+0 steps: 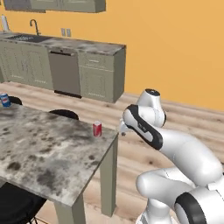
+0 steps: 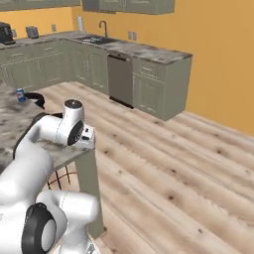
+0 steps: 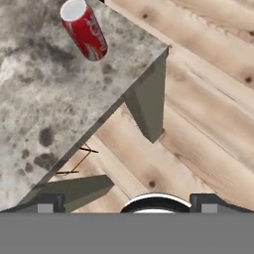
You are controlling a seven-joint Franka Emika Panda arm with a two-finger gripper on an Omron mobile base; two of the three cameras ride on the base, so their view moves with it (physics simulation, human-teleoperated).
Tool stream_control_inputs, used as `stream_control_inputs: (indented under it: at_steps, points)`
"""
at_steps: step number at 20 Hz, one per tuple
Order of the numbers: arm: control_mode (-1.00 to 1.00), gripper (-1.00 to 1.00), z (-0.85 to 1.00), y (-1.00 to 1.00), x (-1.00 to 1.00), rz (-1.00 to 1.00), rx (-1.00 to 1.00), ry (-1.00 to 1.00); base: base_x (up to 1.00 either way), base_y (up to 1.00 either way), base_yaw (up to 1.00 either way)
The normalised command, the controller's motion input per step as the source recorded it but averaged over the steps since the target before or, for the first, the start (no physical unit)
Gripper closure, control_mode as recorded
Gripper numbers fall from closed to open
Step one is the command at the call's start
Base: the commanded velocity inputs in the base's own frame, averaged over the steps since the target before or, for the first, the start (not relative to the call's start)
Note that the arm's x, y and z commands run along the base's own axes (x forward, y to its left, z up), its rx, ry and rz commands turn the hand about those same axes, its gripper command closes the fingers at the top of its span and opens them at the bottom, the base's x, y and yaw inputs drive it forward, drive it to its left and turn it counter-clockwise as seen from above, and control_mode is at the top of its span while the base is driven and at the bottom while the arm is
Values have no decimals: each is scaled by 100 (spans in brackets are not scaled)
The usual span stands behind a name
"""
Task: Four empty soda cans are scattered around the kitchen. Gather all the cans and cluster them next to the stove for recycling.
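A small red cylindrical soda can with a silvery top [image 1: 97, 129] stands upright on the mottled grey-brown stone worktop [image 1: 43, 153] of a free-standing table, close to the corner of the slab nearest the arm. In the hand view the same red can [image 3: 85, 31] appears at the upper left, on the stone surface, with the worktop edge and a grey-green table leg [image 3: 148, 101] between it and the fingers. The two dark fingers [image 3: 47, 203] rise at the bottom of that view, set at their widest, with nothing between them; the gripper [image 3: 127, 206] hangs over the light wood plank floor [image 3: 198, 114], off the corner of the table and well apart from the can.

A second can, blue with a silvery top [image 1: 5, 100], stands upright near the far edge of the same worktop, well apart from the red one; it shows also in the right base view [image 2: 20, 95].

Along the orange wall [image 1: 175, 48] runs a row of grey-green cabinets [image 1: 98, 76] under a stone counter, with a sink tap [image 1: 34, 26] and a steel-fronted dishwasher [image 1: 65, 72].
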Motion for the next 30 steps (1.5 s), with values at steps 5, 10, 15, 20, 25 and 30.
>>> stream_control_inputs:
  at_steps: [5, 10, 15, 20, 25, 30]
  points:
    - [100, -100, 0, 0, 0, 0, 0, 0, 36, -14, 38]
    - [100, -100, 0, 0, 0, 0, 0, 0, 44, -18, 20]
    - [100, -100, 0, 0, 0, 0, 0, 0, 52, -16, 16]
    - [100, -100, 0, 0, 0, 0, 0, 0, 34, -6, 21]
    - [100, -100, 0, 0, 0, 0, 0, 0, 36, 3, 23]
    - [100, -100, 0, 0, 0, 0, 0, 0, 60, -3, 24]
